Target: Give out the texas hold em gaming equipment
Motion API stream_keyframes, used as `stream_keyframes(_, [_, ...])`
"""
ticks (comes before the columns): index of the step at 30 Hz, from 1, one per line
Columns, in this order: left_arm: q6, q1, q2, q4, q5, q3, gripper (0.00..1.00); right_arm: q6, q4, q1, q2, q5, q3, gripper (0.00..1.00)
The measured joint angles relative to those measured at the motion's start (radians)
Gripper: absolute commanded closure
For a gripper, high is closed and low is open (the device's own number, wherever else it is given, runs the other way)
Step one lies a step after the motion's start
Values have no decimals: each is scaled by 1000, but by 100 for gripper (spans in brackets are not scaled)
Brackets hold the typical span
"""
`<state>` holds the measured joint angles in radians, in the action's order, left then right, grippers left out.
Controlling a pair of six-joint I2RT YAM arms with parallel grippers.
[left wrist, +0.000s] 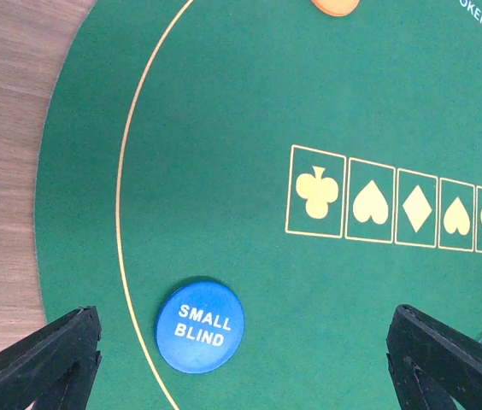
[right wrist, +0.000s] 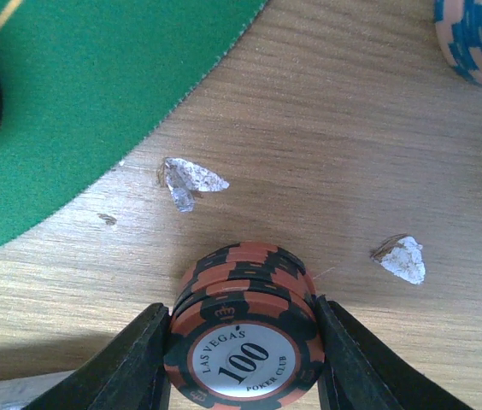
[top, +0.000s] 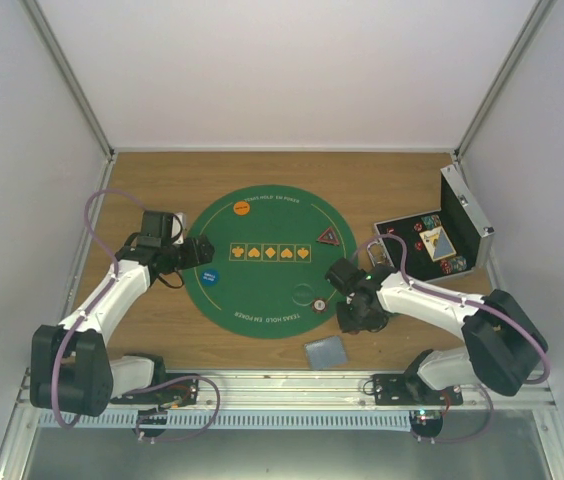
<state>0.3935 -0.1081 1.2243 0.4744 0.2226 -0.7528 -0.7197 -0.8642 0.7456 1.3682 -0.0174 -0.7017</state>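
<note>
While the left end effector (left wrist: 243, 318) hangs wide over the blue disc (left wrist: 199, 325), the right end effector (right wrist: 241, 307) clamps a chip stack (right wrist: 243, 350). Location: surface (right wrist: 352, 128), beside the mat (right wrist: 96, 77) edge.

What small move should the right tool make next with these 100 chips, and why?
Probably a short, straight lift. The right tool has its fingers pressed on both sides of the stack of 100 chips, which is over the bare wood table, just off the green mat. Raising it first should keep the stack together and clear the mat's edge before carrying it over.
</note>
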Motion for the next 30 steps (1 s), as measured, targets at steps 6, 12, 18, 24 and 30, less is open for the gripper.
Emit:
stream_keyframes(6, [1,0,0,-1,-8,0,7,8,-22,0,-3,0,-8,60])
stream_keyframes(12, [11,0,-5,-4,-28,0,8,13,-59,0,-26,1,-47,60])
stream_keyframes(18, [26,0,-64,-10,-73,0,7,54,-66,5,10,0,-184,60])
stream_keyframes(24, [34,0,-109,-13,-121,0,7,146,-16,35,202,-3,-362,61])
stream_keyframes(30, [35,0,-130,-10,-193,0,7,257,40,98,437,-1,-592,61])
